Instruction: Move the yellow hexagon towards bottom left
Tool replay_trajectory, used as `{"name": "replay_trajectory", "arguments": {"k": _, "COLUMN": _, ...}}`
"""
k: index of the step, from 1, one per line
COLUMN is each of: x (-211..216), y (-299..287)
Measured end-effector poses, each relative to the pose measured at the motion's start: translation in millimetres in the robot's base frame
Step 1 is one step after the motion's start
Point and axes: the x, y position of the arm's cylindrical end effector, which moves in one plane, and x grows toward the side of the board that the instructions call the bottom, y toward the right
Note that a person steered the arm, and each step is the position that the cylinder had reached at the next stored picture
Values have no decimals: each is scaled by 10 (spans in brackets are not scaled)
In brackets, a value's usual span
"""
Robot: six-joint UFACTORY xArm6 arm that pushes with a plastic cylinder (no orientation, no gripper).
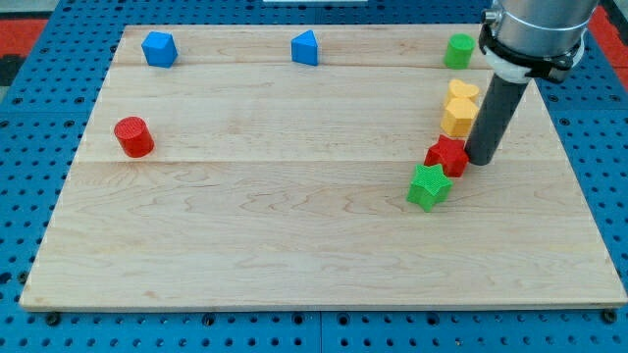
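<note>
The yellow hexagon (457, 117) lies at the board's right, just below a yellow heart-shaped block (463, 92) that touches it. My tip (481, 160) rests on the board just right of the red star (447, 155), below and right of the yellow hexagon; the rod stands close beside the hexagon's right edge. A green star (429, 186) lies below and left of the red star, touching it.
A green cylinder-like block (458, 50) sits at the top right. Two blue blocks (158, 48) (305, 47) lie along the view's top. A red cylinder (133, 136) sits at the left. The wooden board (294, 245) lies on a blue pegboard.
</note>
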Motion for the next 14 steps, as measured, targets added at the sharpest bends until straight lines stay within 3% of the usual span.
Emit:
{"name": "replay_trajectory", "arguments": {"k": 2, "x": -182, "y": 577}}
{"name": "replay_trajectory", "arguments": {"k": 7, "x": -549, "y": 544}}
{"name": "replay_trajectory", "arguments": {"k": 9, "x": -747, "y": 91}}
{"name": "replay_trajectory", "arguments": {"k": 11, "x": -783, "y": -781}}
{"name": "replay_trajectory", "arguments": {"k": 12, "x": -943, "y": -148}}
{"name": "replay_trajectory", "arguments": {"k": 13, "x": -670, "y": -315}}
{"name": "replay_trajectory", "arguments": {"k": 14, "x": -302, "y": -1189}}
